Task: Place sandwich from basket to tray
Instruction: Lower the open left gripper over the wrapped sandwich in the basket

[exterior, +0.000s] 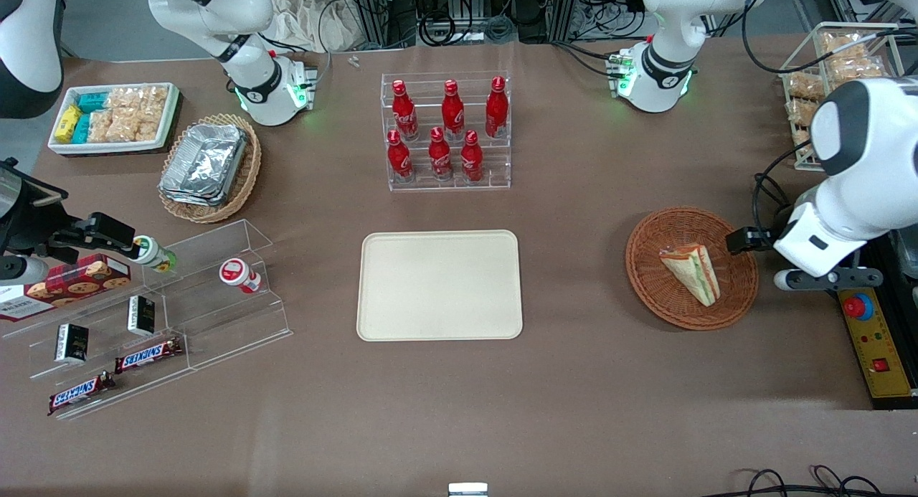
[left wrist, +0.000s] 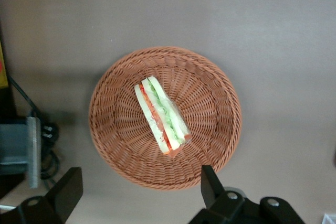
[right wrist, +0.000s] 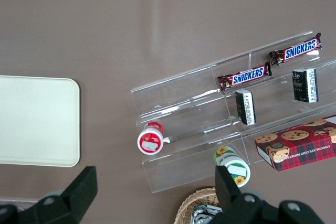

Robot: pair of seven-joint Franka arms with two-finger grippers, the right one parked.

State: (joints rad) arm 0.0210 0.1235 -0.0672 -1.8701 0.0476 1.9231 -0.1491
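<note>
The word SNICKERS is showing in white-blue letters on two brown candy bars (exterior: 148,354) (exterior: 80,391) that are lying on the clear plastic shelf (exterior: 215,318) in the lower left of the front view. The same word is also showing on both bars (right wrist: 244,76) (right wrist: 295,50) in the upper right of the right wrist view. The red bottles (exterior: 442,128) in the upper middle of the front view are carrying white script, but it is too small to read.

Left arm: glossy white rounded housings with dark grey joint caps, green indicator lights at its base, black cables trailing from the wrist. The gripper (left wrist: 140,192), above the basket, has matt black wedge-shaped fingers (left wrist: 211,183) with silver screws in their mounts.
</note>
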